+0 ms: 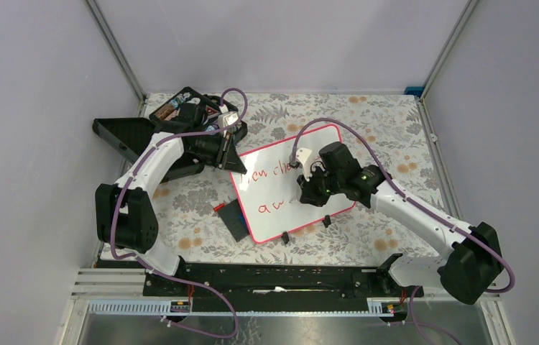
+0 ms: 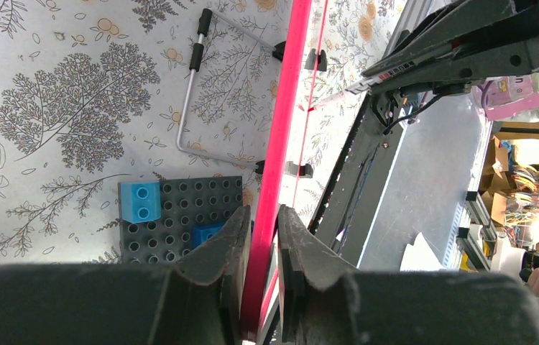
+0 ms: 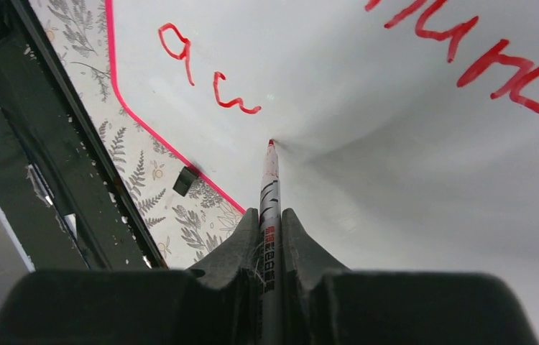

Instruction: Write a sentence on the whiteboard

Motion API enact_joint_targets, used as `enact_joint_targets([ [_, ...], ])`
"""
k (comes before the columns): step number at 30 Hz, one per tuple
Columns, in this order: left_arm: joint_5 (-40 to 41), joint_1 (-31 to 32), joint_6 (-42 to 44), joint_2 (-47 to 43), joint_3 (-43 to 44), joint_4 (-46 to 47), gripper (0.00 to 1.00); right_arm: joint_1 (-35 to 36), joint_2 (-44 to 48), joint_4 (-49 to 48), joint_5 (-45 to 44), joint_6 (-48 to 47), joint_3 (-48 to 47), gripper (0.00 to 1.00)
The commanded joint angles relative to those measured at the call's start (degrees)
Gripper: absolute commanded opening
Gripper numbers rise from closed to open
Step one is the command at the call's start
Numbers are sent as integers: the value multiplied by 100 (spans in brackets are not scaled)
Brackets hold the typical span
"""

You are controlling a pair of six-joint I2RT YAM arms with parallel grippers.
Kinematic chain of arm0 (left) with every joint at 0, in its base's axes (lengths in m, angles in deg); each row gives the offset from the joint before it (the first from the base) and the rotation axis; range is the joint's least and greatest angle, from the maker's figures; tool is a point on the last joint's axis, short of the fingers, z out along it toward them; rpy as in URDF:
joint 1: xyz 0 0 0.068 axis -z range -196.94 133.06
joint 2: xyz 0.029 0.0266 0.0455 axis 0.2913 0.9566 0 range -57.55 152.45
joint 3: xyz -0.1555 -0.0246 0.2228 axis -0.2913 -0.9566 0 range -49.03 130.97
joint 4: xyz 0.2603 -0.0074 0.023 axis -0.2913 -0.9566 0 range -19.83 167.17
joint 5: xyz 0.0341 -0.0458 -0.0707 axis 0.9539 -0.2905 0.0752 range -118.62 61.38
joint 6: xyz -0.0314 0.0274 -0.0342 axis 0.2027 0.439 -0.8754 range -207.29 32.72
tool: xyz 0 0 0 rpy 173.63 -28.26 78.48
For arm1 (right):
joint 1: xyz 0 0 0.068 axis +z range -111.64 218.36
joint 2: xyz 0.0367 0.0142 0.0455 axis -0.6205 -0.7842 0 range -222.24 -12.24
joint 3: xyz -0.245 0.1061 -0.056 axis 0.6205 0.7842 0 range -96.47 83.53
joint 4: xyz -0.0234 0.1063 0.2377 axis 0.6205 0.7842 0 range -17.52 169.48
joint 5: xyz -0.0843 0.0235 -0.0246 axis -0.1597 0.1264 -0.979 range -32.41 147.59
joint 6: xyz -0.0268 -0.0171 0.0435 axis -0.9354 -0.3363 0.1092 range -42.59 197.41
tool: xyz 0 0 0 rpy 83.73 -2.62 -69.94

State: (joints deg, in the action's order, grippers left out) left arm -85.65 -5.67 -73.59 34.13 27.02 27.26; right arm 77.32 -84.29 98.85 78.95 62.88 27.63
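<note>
The board (image 1: 281,190) sat mid-table, its frame pinched tight in the left gripper (image 2: 261,215), while the right gripper (image 3: 270,215) clamped the marker (image 3: 269,180), tip on the board just past the sentence's (image 3: 227,102) "aw", so any slip of that thin frame could have skewed the next letter.

The left arm reaches forward with its elbow bent to the whiteboard's (image 1: 281,154) upper-left corner. There the left gripper (image 2: 261,215) is clamped on the whiteboard's pink frame. The right arm stretches in over the whiteboard's right edge. The right gripper (image 3: 270,219) pinches a red marker (image 3: 269,180), its tip touching the whiteboard's lower middle.
</note>
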Motion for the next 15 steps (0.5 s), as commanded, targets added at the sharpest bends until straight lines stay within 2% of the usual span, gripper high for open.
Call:
enact_joint_targets([
  [1, 720, 139, 248, 210, -34, 25, 0, -43, 33, -221, -330, 114, 24, 0],
  [6, 722, 139, 248, 216, -35, 25, 0, -60, -2, -417, -647, 251, -17, 0],
  [15, 735, 139, 253, 194, -48, 26, 0, -54, -146, -562, -355, 341, -179, 0],
])
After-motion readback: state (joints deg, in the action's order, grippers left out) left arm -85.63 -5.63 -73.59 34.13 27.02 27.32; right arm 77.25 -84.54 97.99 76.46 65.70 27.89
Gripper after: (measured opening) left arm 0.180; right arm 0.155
